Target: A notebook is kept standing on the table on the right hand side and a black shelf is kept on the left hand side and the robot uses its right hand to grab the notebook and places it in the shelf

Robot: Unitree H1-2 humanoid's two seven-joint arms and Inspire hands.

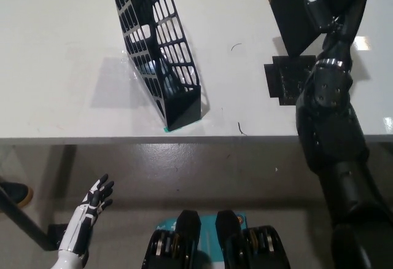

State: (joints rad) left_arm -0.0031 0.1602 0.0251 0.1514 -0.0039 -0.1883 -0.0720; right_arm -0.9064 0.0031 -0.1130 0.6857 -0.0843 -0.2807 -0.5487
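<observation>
- The black right hand (328, 8) is at the upper right of the head view, above the far right part of the worktop (61, 54), and its fingers are clamped on the notebook (295, 11).
- The notebook is a flat black slab held tilted, with one corner pointing down toward the worktop; its upper part runs out of the picture at the top edge.
- The black right arm (334, 140) rises from the bottom right corner, crosses the worktop's front edge and reaches up to the notebook.
- Just beneath the notebook, on the white worktop, lies a dark square patch (284, 83); whether it is a mat or a stand cannot be told.
- The black shelf (161, 54), an open lattice holder, stands upright on the worktop to the left of centre, its narrow end near the front edge. It is well apart from the notebook.
- The white left hand (92, 204) rests at the lower left, below the worktop's edge and over the floor, fingers spread and holding nothing.
</observation>
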